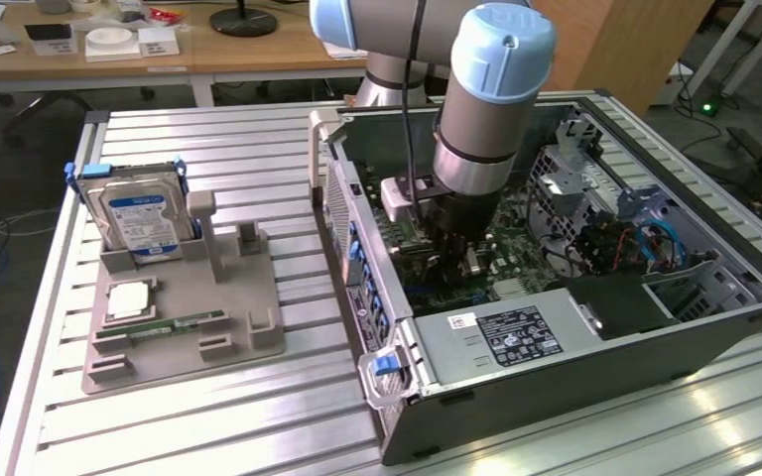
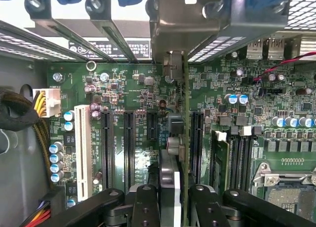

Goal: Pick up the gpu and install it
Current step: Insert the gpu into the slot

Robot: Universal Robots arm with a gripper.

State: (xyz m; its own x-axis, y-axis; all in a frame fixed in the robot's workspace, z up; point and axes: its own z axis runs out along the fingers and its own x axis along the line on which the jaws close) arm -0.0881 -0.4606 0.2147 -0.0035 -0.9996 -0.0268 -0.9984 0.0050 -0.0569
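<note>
In the wrist view the gpu (image 2: 177, 138) is seen edge-on, a thin dark card running out from between my fingers toward the case's rear wall. Its silvery end bracket (image 2: 197, 24) sits at the rear slot openings. My gripper (image 2: 174, 200) is shut on the card, with one black finger (image 2: 145, 205) on each side. The card stands upright over the green motherboard (image 2: 276, 113), between the long black expansion slots (image 2: 129, 148). Whether its edge is in a slot is hidden. In the exterior view my gripper (image 1: 454, 253) reaches down into the open computer case (image 1: 619, 337).
A grey parts holder (image 1: 183, 307) lies on the slatted table at the exterior view's left, carrying the upright hard drive (image 1: 143, 223) and a green memory stick (image 1: 170, 325). Inside the case are the power supply (image 1: 514, 332), drive cages and cables (image 1: 619, 243). A white slot (image 2: 83, 153) sits beside the black ones.
</note>
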